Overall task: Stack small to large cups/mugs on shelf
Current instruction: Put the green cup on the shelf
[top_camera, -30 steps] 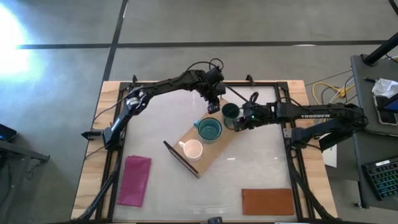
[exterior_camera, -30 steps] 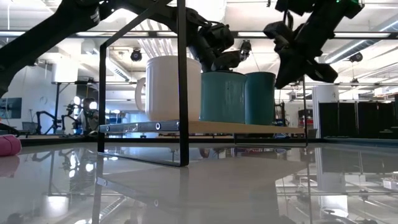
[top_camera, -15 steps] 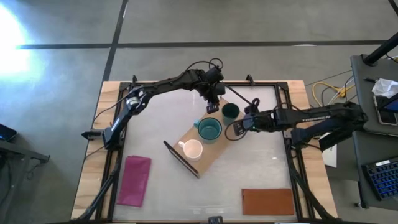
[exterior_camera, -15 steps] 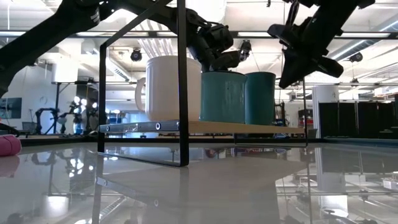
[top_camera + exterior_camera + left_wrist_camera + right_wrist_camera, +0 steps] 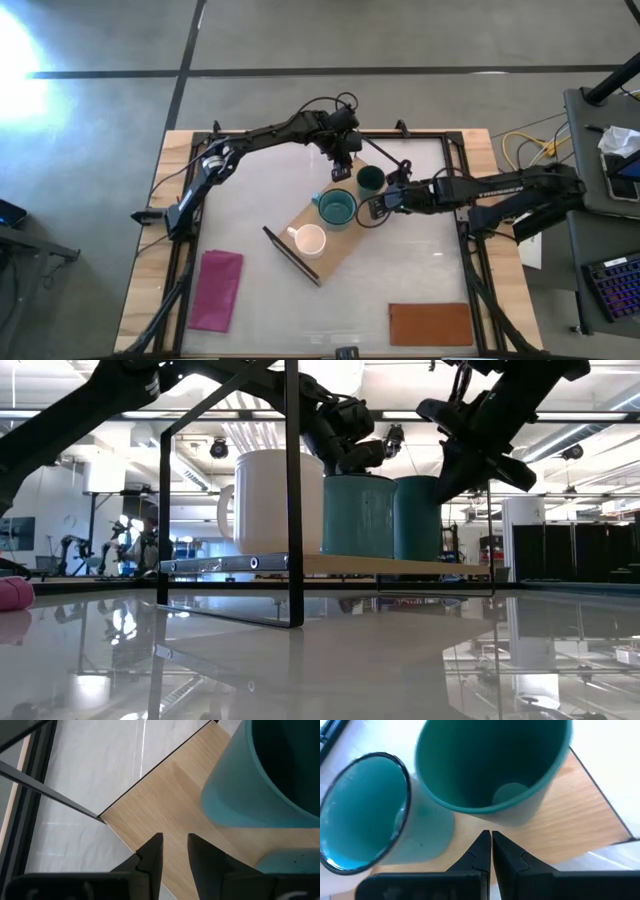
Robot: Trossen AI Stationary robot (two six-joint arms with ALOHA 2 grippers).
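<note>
The light-wood shelf (image 5: 347,238) lies slantwise at the table's middle. Three cups stand on it in a row: the white mug (image 5: 308,240), the teal mug (image 5: 337,208) and the dark green tumbler (image 5: 370,179). My left gripper (image 5: 341,168) hovers over the shelf's far edge by the teal mug (image 5: 260,775), with its fingers a little apart and empty. My right gripper (image 5: 373,208) is shut. It sits at the near side of the tumbler (image 5: 495,765), beside the teal mug (image 5: 365,805), at about rim height in the low view (image 5: 455,460). My right gripper's shut fingertips (image 5: 491,840) point down at the shelf, close to the tumbler's lower wall (image 5: 512,817). I cannot tell whether they touch it. The tumbler stands upright on the board.
The shelf's black frame end (image 5: 292,255) rises at its near-left end. A magenta cloth (image 5: 217,290) lies at the near left. A brown-orange mat (image 5: 430,323) lies at the near right. The table's frame rails run along both sides.
My right gripper has gone a little toward the table's left and near edges, from the tumbler's right side to its near side by the teal mug, and has stayed shut. The three cups have kept their places.
</note>
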